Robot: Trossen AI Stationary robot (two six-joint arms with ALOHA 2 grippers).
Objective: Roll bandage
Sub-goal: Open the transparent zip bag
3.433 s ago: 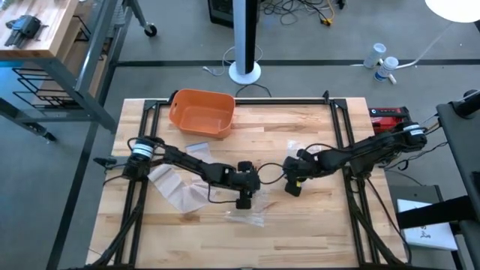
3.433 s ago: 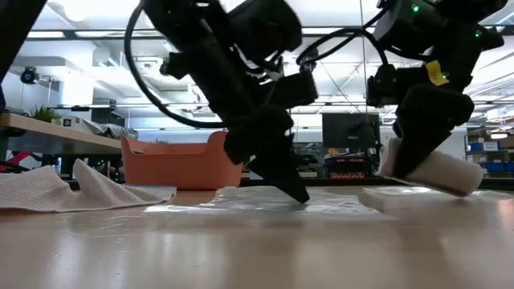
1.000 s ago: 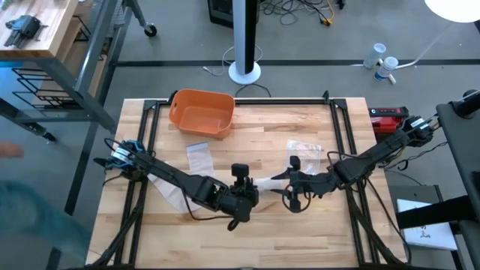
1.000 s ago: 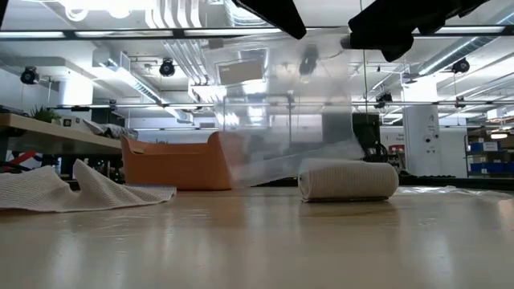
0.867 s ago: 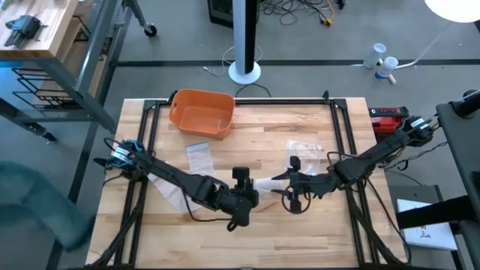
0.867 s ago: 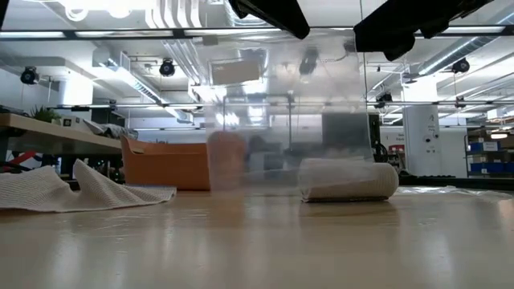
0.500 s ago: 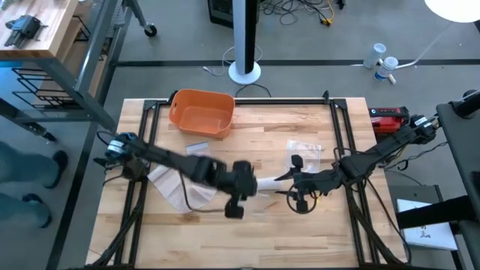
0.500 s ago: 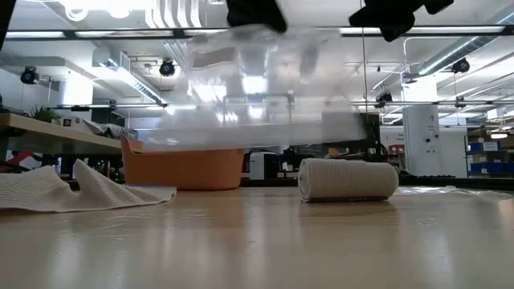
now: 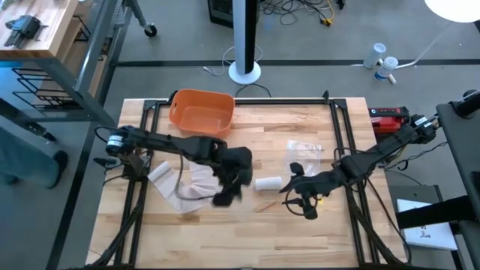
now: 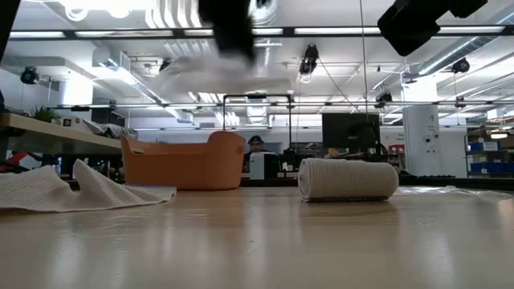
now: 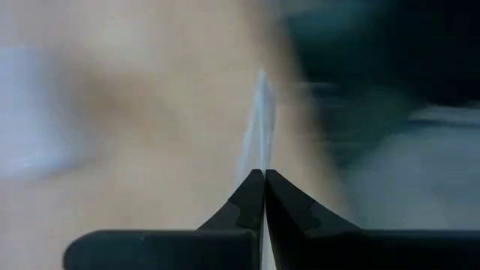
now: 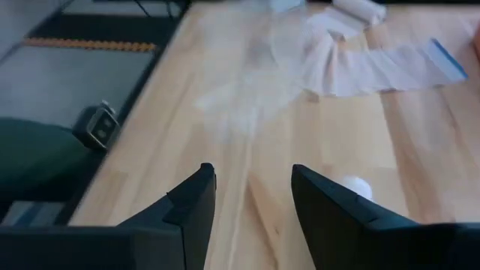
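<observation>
Rolled bandage (image 9: 268, 182) lies on its side near table centre, free of both grippers; low view shows it (image 10: 348, 179) resting flat on the table (image 9: 300, 240), wound tight, no loose tail visible.

Left gripper (image 9: 225, 196) sits at about 8 o'clock of the roll, lifted off the wood; its fingers (image 11: 255, 196) are pressed together on a thin clear plastic sheet (image 11: 260, 120), edge-on in the wrist view; sheet shows as a pale smear high in the low view. Right gripper (image 12: 247, 187) hovers at about 4 o'clock of the roll, fingers spread apart, holding nothing.

Loose unrolled bandage (image 9: 184, 182) lies at 9 o'clock of the roll, beyond the left gripper; orange bin (image 9: 200, 112) at 11 o'clock, well apart.

Judgement on the step: the wrapper is being carried clear; to do it well, keep the pinch firm, lift high enough that the film does not drag the roll, and release it away from the loose cloth.

Versus 0.5 s ago: left gripper has swung from just beside the roll toward the loose bandage; film now higher and further off; roll unmoved; right gripper has drifted slightly away from the roll, toward the near edge.
</observation>
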